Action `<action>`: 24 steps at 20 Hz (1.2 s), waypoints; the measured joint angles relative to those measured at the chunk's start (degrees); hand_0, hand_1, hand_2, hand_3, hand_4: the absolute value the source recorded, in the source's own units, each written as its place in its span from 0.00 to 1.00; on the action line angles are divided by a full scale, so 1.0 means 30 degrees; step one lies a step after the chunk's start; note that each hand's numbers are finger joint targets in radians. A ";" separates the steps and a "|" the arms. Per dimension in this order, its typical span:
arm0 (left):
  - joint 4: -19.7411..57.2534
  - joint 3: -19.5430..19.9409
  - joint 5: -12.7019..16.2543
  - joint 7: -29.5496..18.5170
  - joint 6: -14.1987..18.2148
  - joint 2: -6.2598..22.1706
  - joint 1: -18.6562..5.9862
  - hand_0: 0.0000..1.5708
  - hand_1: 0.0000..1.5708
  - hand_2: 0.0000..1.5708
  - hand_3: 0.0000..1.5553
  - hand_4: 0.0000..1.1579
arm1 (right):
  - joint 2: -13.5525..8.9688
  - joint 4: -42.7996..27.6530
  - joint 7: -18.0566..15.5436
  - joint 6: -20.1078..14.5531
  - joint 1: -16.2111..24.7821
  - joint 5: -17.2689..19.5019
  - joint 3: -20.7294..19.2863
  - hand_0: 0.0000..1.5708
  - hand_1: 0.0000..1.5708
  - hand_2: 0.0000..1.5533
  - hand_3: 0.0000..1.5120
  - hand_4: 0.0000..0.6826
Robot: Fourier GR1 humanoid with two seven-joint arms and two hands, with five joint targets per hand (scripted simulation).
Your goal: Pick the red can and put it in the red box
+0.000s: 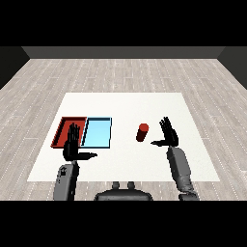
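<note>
— Grey plank flooring ran round the white table (125, 159), and on it the red tray (63, 126) and the light blue tray (98, 131) lay side by side toward the left. Where was the can?

— The red can (142, 132) stood upright on the table, right of the blue tray and well apart from the red one. Nothing lay in either tray that I could see.

— So the task had barely begun?

— By my reading, yes. The can was ungrasped. The right hand (169, 135) hung just beside it, fingers straight and thumb spread toward it, holding nothing. Grasp, carry and placing all remained.

— And the left hand (72, 144)?

— Also spread flat and holding nothing, over the near edge of the red tray.

— Room to move?

— Bare table lay between can and blue tray. The carry would probably have to cross the blue tray, and the left hand might need to clear the red tray's rim.
</note>
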 measured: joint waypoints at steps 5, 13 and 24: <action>-0.0488 -0.0162 0.0065 0.0111 -0.0188 -0.0017 0.0491 0.00 0.00 0.00 0.00 0.00 | 0.0301 0.1735 -0.0506 -0.0134 -0.0924 -0.0057 0.0084 0.00 0.00 0.00 0.00 0.00; 0.0179 -0.0141 -0.0035 -0.0113 -0.0031 -0.0151 -0.0211 0.00 0.00 0.00 0.00 0.00 | 0.1133 0.3482 -0.1352 -0.0435 -0.1646 -0.0089 0.0458 0.00 0.00 0.00 0.00 0.00; 0.0372 -0.0142 0.0205 -0.0120 -0.0221 -0.0194 -0.0414 0.00 0.00 0.00 0.00 0.00 | 0.1760 0.4168 -0.1141 -0.0961 -0.2391 -0.0417 0.0866 0.00 0.00 0.00 0.00 0.00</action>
